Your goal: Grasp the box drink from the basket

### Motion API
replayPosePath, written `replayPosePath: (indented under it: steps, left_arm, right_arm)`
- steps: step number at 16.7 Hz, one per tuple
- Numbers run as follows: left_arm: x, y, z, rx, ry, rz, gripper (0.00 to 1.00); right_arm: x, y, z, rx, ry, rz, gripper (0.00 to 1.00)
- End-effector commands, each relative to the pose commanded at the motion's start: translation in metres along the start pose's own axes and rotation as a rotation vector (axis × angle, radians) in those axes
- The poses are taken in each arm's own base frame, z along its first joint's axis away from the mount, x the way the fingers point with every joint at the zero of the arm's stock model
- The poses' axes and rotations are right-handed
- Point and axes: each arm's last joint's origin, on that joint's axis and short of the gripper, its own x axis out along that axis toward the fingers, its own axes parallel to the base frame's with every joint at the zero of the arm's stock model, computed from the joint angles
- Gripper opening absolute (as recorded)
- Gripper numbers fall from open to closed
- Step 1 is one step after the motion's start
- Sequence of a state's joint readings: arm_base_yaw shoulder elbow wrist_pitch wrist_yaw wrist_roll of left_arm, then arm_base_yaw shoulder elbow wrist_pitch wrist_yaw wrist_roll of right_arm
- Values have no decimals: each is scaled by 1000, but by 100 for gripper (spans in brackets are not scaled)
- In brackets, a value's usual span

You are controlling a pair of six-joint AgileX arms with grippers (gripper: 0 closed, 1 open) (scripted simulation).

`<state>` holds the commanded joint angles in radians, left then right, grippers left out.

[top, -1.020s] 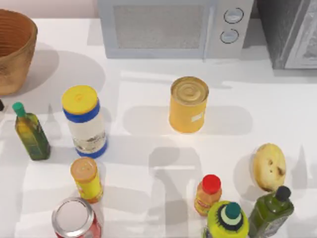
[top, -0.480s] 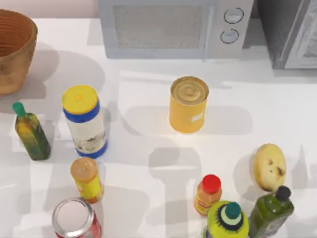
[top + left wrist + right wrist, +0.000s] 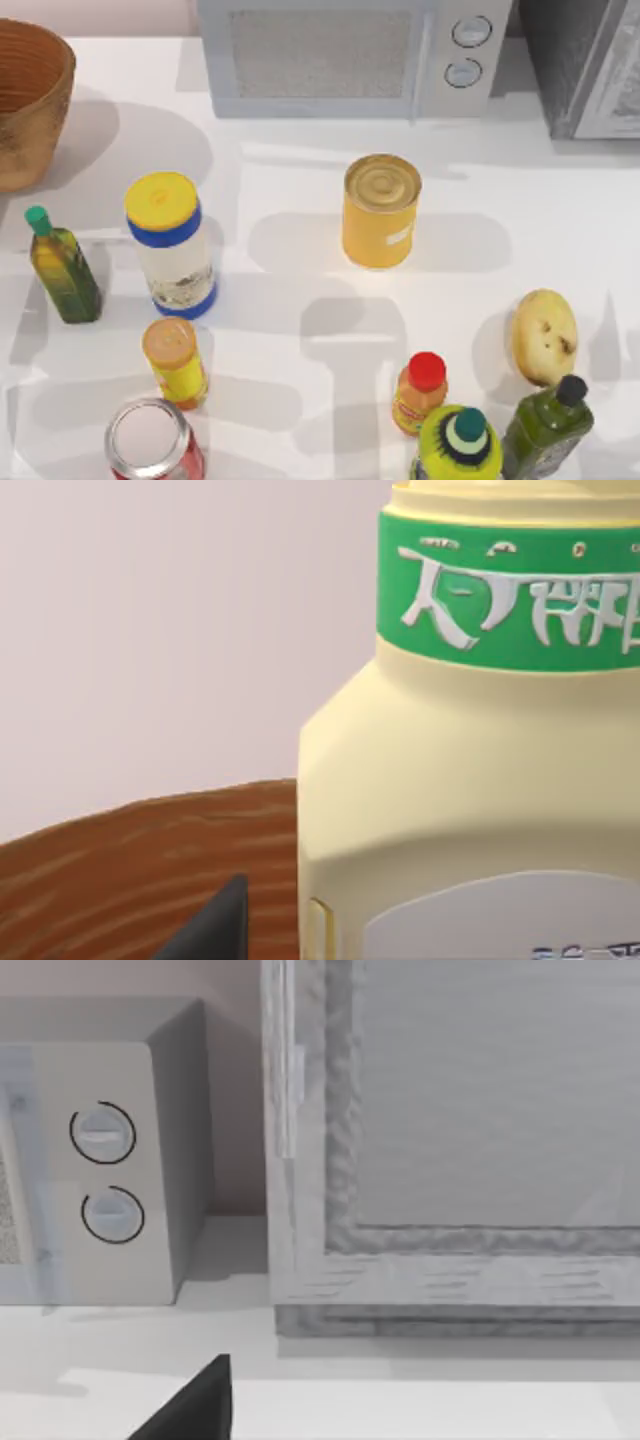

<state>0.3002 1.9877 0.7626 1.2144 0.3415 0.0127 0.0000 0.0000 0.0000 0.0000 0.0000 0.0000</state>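
Box drink (image 3: 470,780): pale cream-yellow body, green band with white lettering under the cap, seen very close from my left wrist camera, upright, with the brown woven wall of the basket (image 3: 130,870) behind and below it. One dark fingertip of my left gripper (image 3: 215,930) shows just beside the carton's near edge (whether it touches, and how wide the jaws stand, I cannot tell). Basket, top view: at the far left edge of the table (image 3: 560,250), tall sides, cut off by the frame. Right gripper (image 3: 195,1405): one dark fingertip over the white tabletop, facing the microwave (image 3: 100,1160) and a grey cabinet (image 3: 450,1140) beside it; its jaw opening I cannot tell either. Other stock on the table, from above: yellow tin can (image 3: 381,210) near the centre; white jar with yellow lid (image 3: 170,243) to its left; small green bottle (image 3: 62,265) farther left; orange-capped bottle (image 3: 175,360); red can (image 3: 152,440); red-capped bottle (image 3: 421,390); potato (image 3: 544,336) at right; dark green bottle (image 3: 548,425); yellow-green bottle (image 3: 458,445).
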Motion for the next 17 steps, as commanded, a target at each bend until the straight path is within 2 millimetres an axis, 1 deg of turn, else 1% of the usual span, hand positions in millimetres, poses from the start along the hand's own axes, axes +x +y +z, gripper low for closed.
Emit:
replayPosePath:
  steps: [5, 6, 8, 10, 15, 17]
  left_arm:
    - [1, 1, -2, 0, 1, 0, 100]
    - [0, -1, 5, 11, -22, -1, 100]
    - [3, -1, 2, 4, -8, -1, 100]
    - [11, 0, -1, -1, 1, 0, 100]
    - [41, 1, -1, 0, 1, 0, 100]
    - [49, 1, -2, 0, 1, 0, 100]
  right_arm:
    - [0, 0, 0, 0, 0, 0, 100]
    - [0, 0, 0, 0, 0, 0, 100]
    - [0, 0, 0, 0, 0, 0, 100]
    - [0, 0, 0, 0, 0, 0, 100]
    - [0, 0, 0, 0, 0, 0, 100]
    - [0, 0, 0, 0, 0, 0, 100]
